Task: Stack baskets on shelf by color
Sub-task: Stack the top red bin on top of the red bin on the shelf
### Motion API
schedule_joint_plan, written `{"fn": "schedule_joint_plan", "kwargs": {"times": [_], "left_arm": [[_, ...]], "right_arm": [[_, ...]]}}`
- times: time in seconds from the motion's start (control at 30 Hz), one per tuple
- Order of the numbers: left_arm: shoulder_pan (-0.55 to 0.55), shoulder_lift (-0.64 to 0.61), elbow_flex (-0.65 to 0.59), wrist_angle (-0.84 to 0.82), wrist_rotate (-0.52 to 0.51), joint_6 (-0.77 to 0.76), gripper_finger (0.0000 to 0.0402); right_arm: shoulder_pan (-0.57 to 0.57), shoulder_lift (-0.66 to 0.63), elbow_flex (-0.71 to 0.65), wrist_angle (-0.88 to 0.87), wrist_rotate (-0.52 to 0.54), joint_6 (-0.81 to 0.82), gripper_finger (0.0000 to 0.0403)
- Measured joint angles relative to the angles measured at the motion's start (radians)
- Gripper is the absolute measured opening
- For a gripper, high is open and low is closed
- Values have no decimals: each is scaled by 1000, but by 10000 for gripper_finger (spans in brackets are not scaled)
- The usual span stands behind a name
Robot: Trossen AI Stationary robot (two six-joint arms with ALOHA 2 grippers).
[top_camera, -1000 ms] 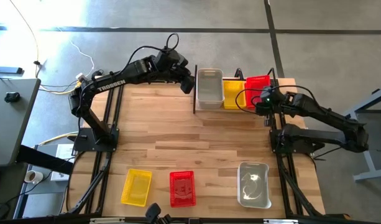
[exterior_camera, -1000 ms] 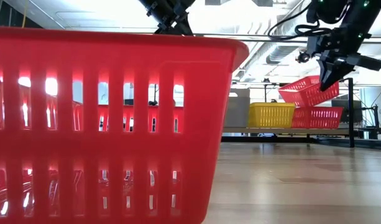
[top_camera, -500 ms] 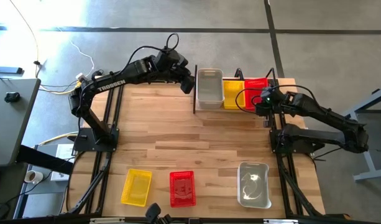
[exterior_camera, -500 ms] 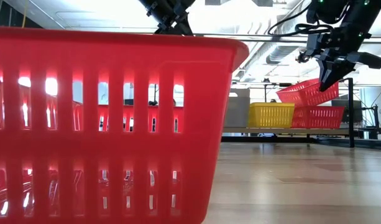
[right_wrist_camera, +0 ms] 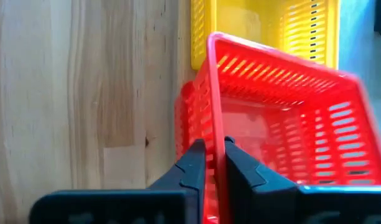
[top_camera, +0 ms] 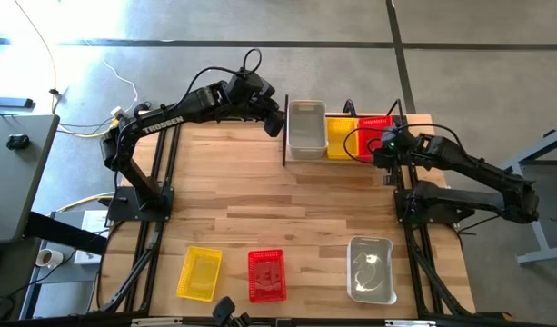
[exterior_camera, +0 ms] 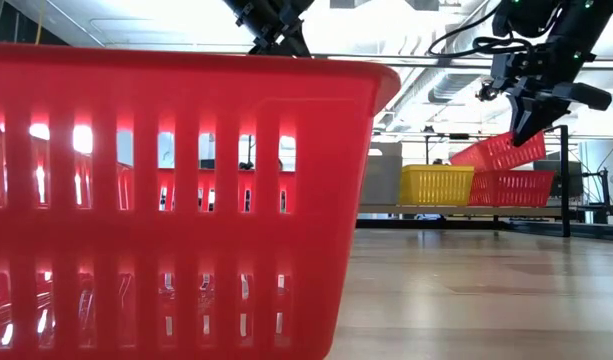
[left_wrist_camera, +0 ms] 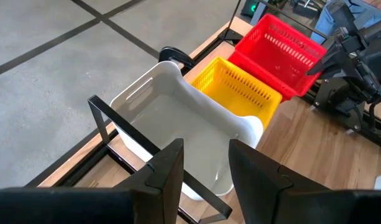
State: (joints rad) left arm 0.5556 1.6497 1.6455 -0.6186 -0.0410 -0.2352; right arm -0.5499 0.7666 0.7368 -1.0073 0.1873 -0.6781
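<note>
The black rod shelf point(top_camera: 285, 127) at the table's far edge holds a clear basket point(top_camera: 307, 127), a yellow basket point(top_camera: 340, 138) and a red basket point(exterior_camera: 513, 188). A second red basket point(exterior_camera: 501, 152) sits tilted in that red one, with my right gripper point(right_wrist_camera: 215, 163) shut on it. My left gripper point(left_wrist_camera: 206, 163) hangs open above the clear basket's point(left_wrist_camera: 178, 118) left side, touching nothing. Near the front edge stand a yellow basket point(top_camera: 199, 272), a red basket point(top_camera: 266, 274) and a clear basket point(top_camera: 371, 268). My right gripper pinches the upper red basket's near wall point(right_wrist_camera: 215, 134), one finger point(right_wrist_camera: 191, 165) outside and the other inside. The fingers slant down from the table's right. The basket is tilted, the held end raised and its lower end resting in the red basket beneath.
Bare wood lies between the shelf and the three baskets at the front edge. The black arm-mount frames point(top_camera: 160, 209) run along both sides of the table. In the low view the front red basket point(exterior_camera: 176, 200) blocks the left half of the scene.
The upper red basket has sunk deeper into the red basket beneath it, still tilted, with my right gripper on its near wall. The right gripper has rolled a little.
</note>
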Motion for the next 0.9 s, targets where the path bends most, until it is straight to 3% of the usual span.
{"fn": "schedule_joint_plan", "kwargs": {"times": [0.2, 0.4, 0.67, 0.9], "left_arm": [[0, 0, 0, 0, 0, 0, 117], [0, 0, 0, 0, 0, 0, 117], [0, 0, 0, 0, 0, 0, 117], [0, 0, 0, 0, 0, 3, 117]], "right_arm": [[0, 0, 0, 1, 33, -3, 64], [0, 0, 0, 3, 124, -3, 74], [0, 8, 0, 3, 20, 111, 74], [0, 51, 0, 3, 59, 259, 74]]}}
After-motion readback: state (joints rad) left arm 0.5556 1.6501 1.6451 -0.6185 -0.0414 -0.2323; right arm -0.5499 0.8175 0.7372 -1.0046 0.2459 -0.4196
